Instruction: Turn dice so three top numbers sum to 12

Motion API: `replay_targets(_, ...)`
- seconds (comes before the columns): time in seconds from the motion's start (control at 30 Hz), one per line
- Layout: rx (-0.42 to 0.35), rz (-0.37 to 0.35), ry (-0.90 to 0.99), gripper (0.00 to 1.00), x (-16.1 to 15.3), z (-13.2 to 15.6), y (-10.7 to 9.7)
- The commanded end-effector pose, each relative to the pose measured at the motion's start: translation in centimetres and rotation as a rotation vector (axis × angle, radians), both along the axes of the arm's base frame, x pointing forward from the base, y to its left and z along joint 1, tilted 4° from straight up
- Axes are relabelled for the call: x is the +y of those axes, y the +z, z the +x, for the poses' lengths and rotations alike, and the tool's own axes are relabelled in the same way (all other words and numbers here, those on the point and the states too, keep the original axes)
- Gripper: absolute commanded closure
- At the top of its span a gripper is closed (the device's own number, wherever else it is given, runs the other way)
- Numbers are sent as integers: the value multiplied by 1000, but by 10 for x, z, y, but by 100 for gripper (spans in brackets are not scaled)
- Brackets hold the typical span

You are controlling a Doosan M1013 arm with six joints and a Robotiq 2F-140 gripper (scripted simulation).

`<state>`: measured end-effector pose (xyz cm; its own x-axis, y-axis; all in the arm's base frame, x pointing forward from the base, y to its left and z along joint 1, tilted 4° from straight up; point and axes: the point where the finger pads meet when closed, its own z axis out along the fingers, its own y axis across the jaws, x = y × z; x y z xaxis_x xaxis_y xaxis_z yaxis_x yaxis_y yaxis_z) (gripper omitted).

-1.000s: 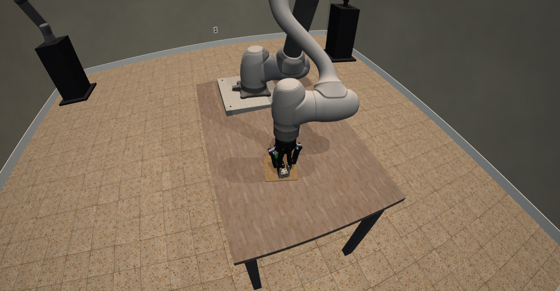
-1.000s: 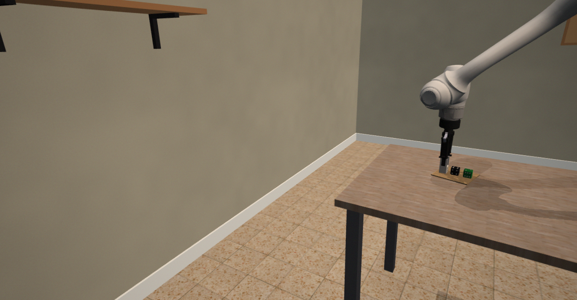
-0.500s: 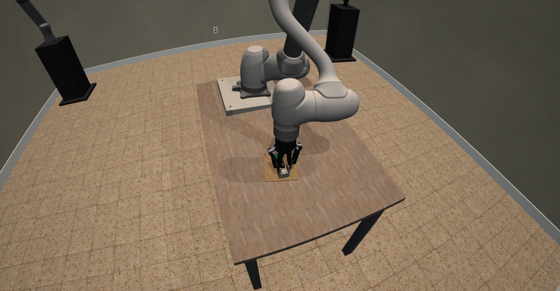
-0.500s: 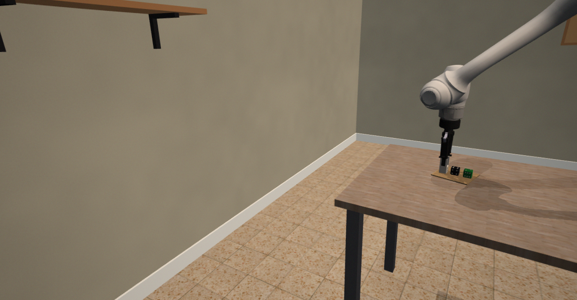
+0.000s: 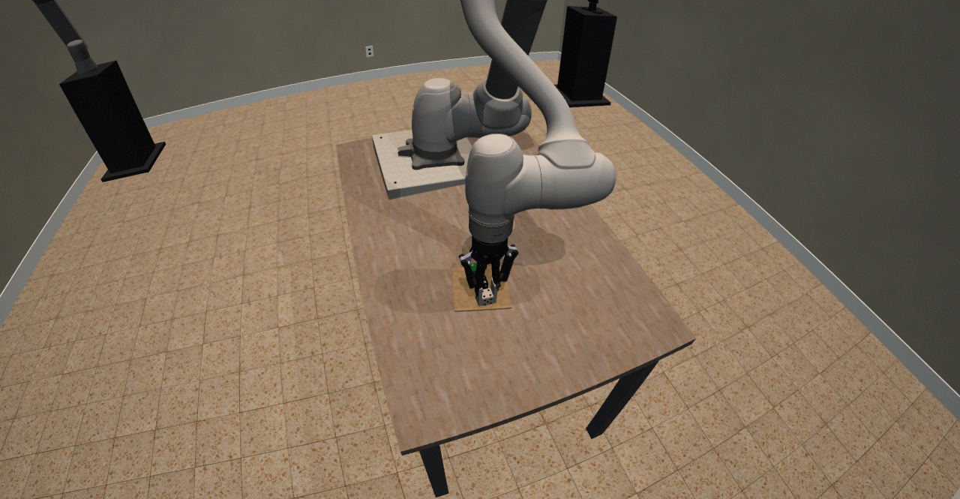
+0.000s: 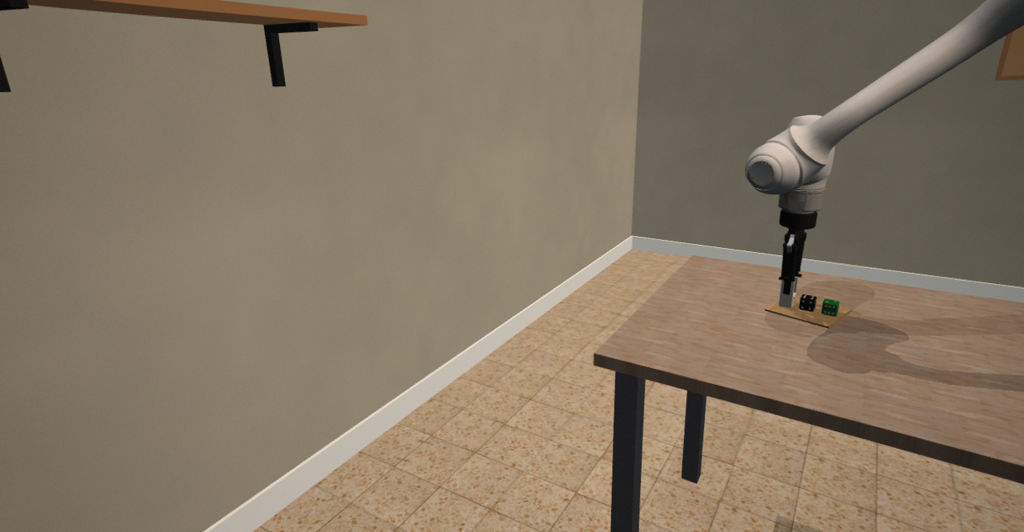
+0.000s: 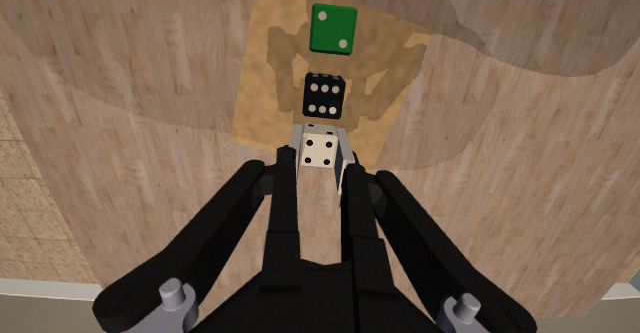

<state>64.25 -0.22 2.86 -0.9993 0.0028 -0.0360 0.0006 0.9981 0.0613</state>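
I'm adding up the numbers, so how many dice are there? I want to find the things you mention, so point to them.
3: green die [image 5: 473, 267] [image 6: 830, 307] [image 7: 332, 29] and black die [image 6: 807, 302] [image 7: 324, 96] on the mat [image 5: 466, 299] [image 6: 794, 314] [image 7: 265, 18], white die [image 5: 486, 295] [image 7: 318, 151] between the fingers.

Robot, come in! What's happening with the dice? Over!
Gripper on white die. Tops: white four, black six, green two. Twelve! Letting go remains.

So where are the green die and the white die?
green die [image 5: 473, 267] [image 6: 830, 309] [image 7: 332, 29]: top view, visible sliver; exterior view, side; wrist view, upper face.
white die [image 5: 487, 293] [image 7: 318, 152]: top and wrist views, four-dot upper face.
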Motion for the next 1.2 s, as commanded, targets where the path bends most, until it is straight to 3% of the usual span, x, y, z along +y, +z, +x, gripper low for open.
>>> replay_targets(0.0, 0, 0, 0, 84, 0, 0, 0)
replay_targets(0.33, 0, 0, 0, 82, 0, 0, 0)
replay_targets(0.67, 0, 0, 0, 72, 0, 0, 0)
replay_targets(1.17, 0, 0, 0, 72, 0, 0, 3)
